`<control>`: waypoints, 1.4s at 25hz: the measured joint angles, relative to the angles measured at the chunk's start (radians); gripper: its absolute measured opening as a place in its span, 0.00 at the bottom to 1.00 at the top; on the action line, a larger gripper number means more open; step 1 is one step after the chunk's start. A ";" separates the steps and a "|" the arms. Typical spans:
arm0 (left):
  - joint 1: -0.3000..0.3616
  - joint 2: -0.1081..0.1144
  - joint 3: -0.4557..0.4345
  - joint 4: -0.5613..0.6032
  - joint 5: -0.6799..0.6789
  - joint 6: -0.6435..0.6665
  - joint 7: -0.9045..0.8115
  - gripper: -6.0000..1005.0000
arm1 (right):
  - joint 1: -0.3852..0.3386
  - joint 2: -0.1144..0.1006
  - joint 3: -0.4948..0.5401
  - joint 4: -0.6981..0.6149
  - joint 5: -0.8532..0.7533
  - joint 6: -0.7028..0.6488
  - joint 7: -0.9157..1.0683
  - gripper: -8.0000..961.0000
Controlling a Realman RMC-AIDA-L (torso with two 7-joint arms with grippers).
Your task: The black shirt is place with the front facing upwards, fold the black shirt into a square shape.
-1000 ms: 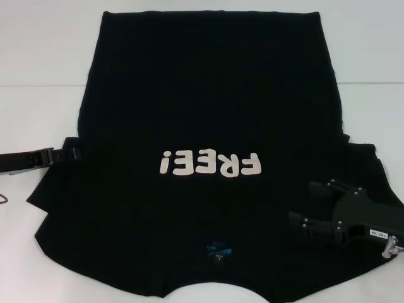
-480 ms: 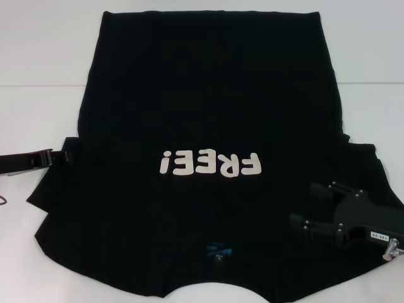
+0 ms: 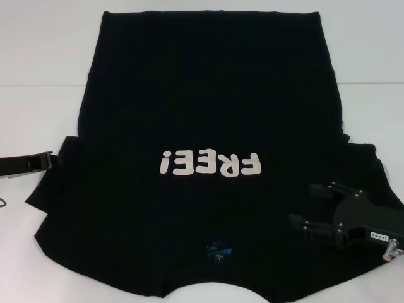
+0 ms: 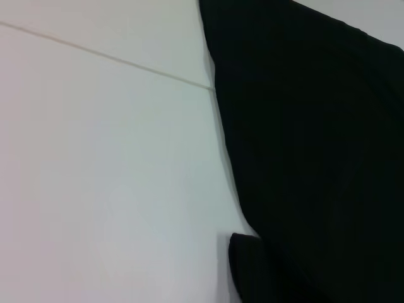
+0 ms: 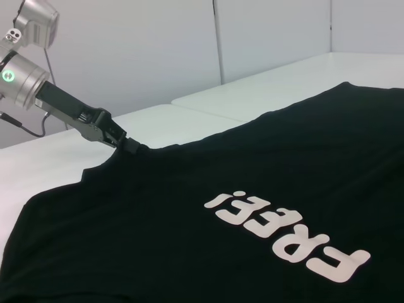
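the black shirt (image 3: 208, 113) lies flat on the white tabletop (image 3: 38, 63), front side up, its collar end nearest the robot and its hem at the far edge. closest in, a small blue neck label (image 3: 218, 251) sits just inside the curved neckline. beyond it, white block lettering (image 3: 210, 164) reading "free!" runs across the chest, upside down from the head view. the cloth is plain black and mostly smooth, with the sleeves spread out to either side.

the right tool (image 3: 315, 211) hovers over the right sleeve area near the shoulder, its two fingers spread apart, with nothing between them.

the left tool (image 3: 55, 158) reaches in low from the left side at the left sleeve's edge; in the right wrist view its tip (image 5: 129, 145) meets the sleeve's edge, though whether it is pinching the fabric cannot be told.

farther off, the body of the shirt narrows toward a straight hem, and a thin seam line (image 3: 38, 85) crosses the tabletop.
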 joint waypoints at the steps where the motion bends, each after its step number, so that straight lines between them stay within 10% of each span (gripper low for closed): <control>1: 0.001 0.000 0.000 0.000 0.000 0.000 0.000 0.01 | 0.000 0.000 0.000 0.000 0.000 0.000 0.000 0.95; 35: 0.018 0.030 -0.006 0.119 0.065 -0.101 -0.050 0.04 | -0.001 0.000 0.000 0.009 0.004 -0.001 0.000 0.95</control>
